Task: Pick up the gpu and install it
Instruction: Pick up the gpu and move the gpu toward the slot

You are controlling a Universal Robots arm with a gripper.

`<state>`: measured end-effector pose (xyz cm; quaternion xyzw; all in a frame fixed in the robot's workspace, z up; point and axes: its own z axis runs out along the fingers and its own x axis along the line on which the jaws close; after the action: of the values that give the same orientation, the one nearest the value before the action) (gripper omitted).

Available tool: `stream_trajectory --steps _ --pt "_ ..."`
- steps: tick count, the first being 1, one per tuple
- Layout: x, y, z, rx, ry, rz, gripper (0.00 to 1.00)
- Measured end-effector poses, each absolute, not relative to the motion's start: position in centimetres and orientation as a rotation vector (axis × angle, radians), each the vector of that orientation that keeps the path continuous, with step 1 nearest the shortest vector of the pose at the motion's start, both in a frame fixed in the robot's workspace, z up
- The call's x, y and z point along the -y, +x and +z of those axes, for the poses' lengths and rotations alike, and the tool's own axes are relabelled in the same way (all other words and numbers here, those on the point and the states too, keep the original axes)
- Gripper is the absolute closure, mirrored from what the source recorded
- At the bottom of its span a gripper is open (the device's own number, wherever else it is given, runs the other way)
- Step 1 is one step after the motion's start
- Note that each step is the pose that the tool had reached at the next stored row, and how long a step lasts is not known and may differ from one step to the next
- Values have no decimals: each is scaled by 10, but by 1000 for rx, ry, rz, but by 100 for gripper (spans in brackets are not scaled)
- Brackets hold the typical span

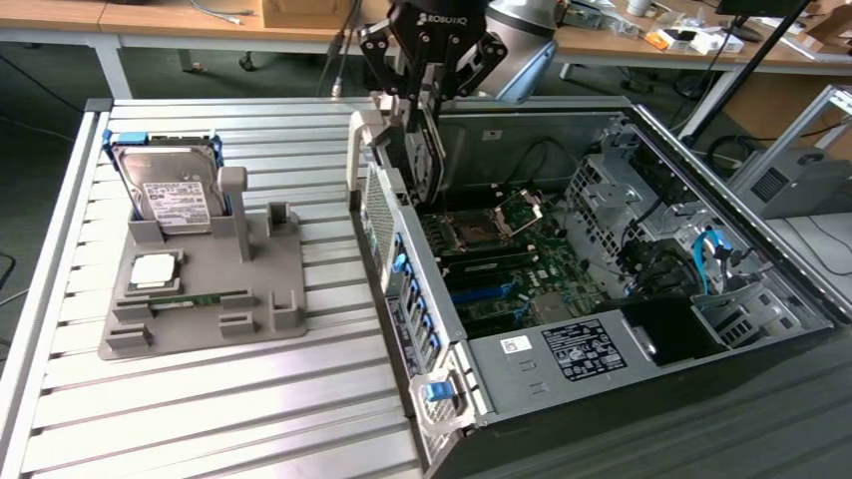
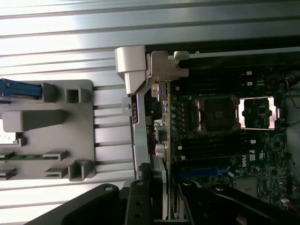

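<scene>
The gpu (image 1: 426,160), a thin dark card with a silvery bracket, hangs upright over the rear of the open computer case (image 1: 752,239). My gripper (image 1: 423,95) is shut on its upper edge from above. Below the card lies the motherboard (image 1: 513,264) with its blue slots. In the wrist view the gpu (image 2: 158,171) is seen edge-on between the black fingers (image 2: 138,197). It stands just inside the case's rear wall (image 2: 137,136). The CPU socket (image 2: 215,112) lies further in.
On the ribbed metal table (image 1: 200,419), a grey fixture (image 1: 266,319) to the exterior view's left holds a hard drive (image 1: 167,190) in a blue frame, a processor chip (image 1: 154,267) and a green memory stick (image 1: 200,298). Cables and drive bays (image 1: 692,259) crowd the case's far side.
</scene>
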<state>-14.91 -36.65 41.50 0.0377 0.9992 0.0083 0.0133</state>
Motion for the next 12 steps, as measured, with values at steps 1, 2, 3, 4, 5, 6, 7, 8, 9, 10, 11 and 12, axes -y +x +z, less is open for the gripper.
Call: stream_trajectory --steps 1,2,3,4,5,6,7,8,9,10,11,12 --pt "366 -148 415 -3113 117 26 73" --pt "366 -147 415 -3113 117 26 73" --pt "366 -147 415 -3113 117 26 73" --pt "367 -146 415 -3113 117 26 73" --pt "367 -145 415 -3113 118 26 73" --pt "367 -144 415 -3113 117 26 73" --pt "367 -143 415 -3113 117 26 73" --pt "367 -143 415 -3113 117 26 73" --pt "367 -142 415 -3113 117 26 73" --pt "367 -141 415 -3113 117 26 73" --pt "367 -140 415 -3113 117 26 73" --pt "367 -139 415 -3113 117 26 73"
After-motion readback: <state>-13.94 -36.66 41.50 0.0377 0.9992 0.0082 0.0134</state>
